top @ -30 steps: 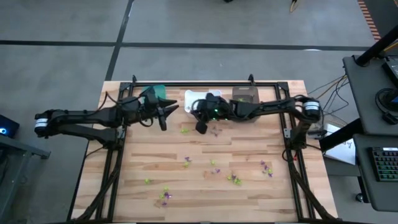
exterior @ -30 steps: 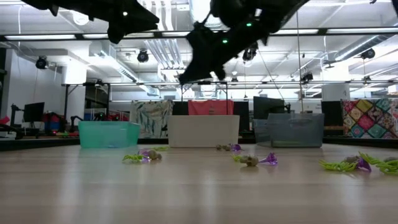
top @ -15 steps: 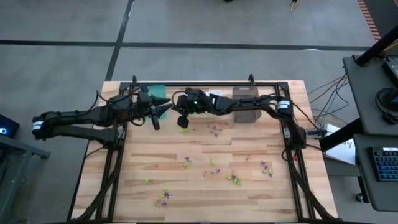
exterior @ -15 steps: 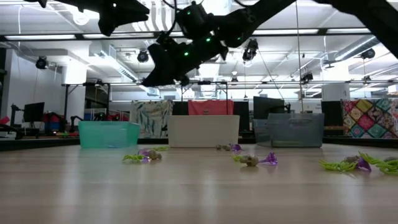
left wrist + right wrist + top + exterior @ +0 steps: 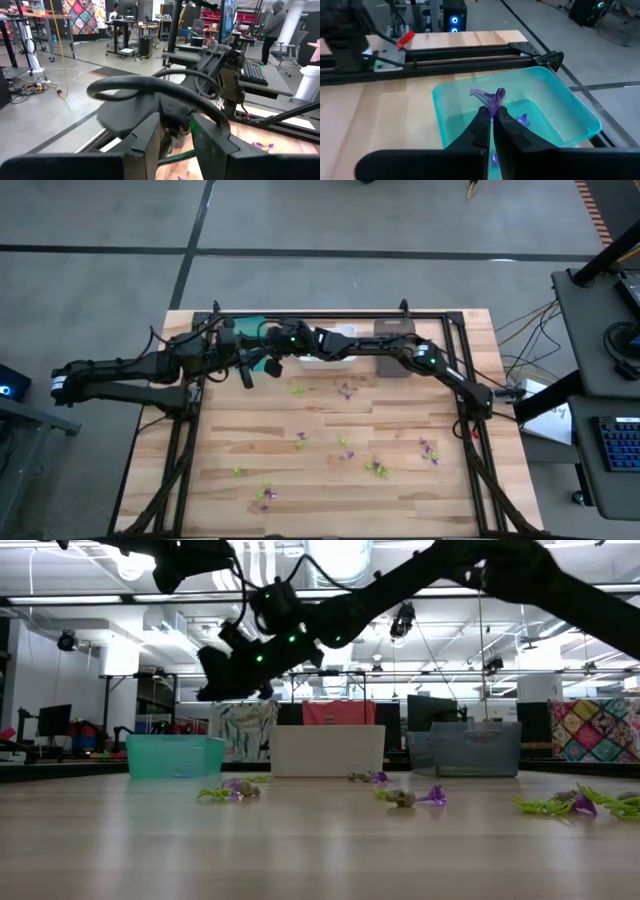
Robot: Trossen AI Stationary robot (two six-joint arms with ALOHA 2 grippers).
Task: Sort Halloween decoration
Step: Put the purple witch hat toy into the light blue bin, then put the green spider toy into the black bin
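My right gripper (image 5: 492,120) reaches across the table's far edge and is shut on a purple Halloween decoration (image 5: 491,99). It holds the piece over the teal bin (image 5: 560,115), where another purple piece (image 5: 522,120) lies on the floor. From above, my right gripper (image 5: 268,348) hangs over the teal bin (image 5: 254,326). My left gripper (image 5: 246,368) stands open just beside it, on the left, holding nothing. Several purple and lime-green pieces (image 5: 345,390) lie scattered on the wooden table. My right gripper pinches the purple piece by its lower end (image 5: 493,109) between its two fingertips. The fingers come from the table's right, slanting a little downward. The rest of the piece sticks out beyond the tips, lifted clear above the teal bin.
A white bin (image 5: 328,750) and a dark bin (image 5: 465,748) stand in a row with the teal bin (image 5: 175,755) along the far edge. A black frame rail (image 5: 330,315) runs behind them. Loose pieces (image 5: 378,468) lie across the middle and near part of the table.
My right gripper has swept along the far edge toward the table's left, from over the white bin to over the teal bin, sinking slightly and staying shut. My left gripper has drawn back a little toward the left edge.
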